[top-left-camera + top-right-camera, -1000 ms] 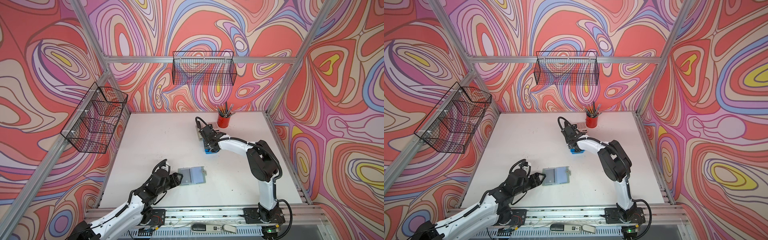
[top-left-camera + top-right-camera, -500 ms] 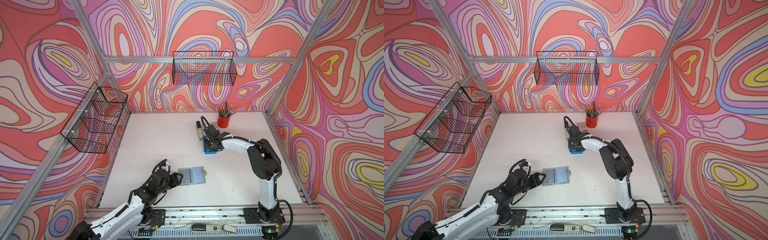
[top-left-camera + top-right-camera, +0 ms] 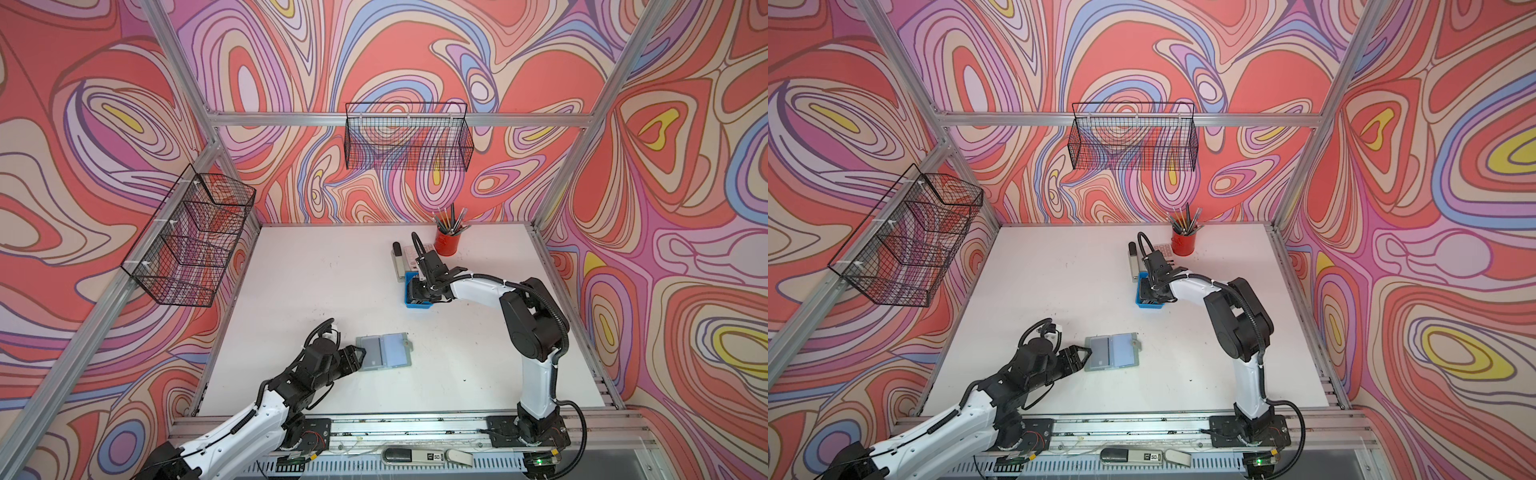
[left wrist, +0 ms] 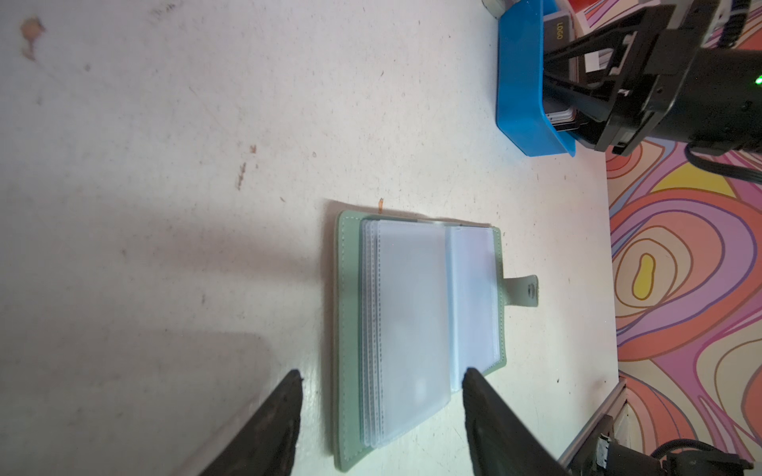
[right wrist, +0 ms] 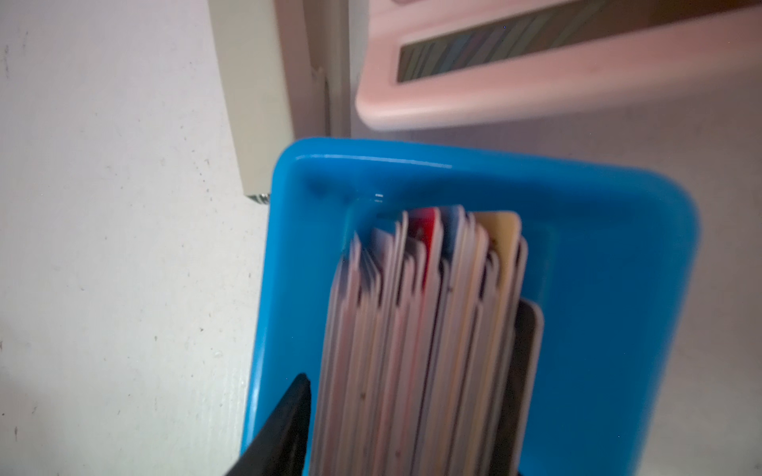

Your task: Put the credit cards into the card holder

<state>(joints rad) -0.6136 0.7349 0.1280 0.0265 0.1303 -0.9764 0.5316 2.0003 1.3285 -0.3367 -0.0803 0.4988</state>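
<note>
Credit cards [image 5: 420, 329] stand in the tray [image 3: 417, 307], behind the card holder [image 3: 384, 351].

card holder [image 3: 384, 351]: 1 | blue tray [image 3: 417, 306]: 1 | wire baskets [image 3: 409, 143]: 2 | red cup [image 3: 448, 244]: 1

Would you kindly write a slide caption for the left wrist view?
Open left pincer at the edge of the open card holder; right pincer in the blue tray beyond.

Sage-green card holder [image 4: 348, 309], blue tray [image 4: 519, 82], red pencil cup [image 3: 448, 246]
</note>
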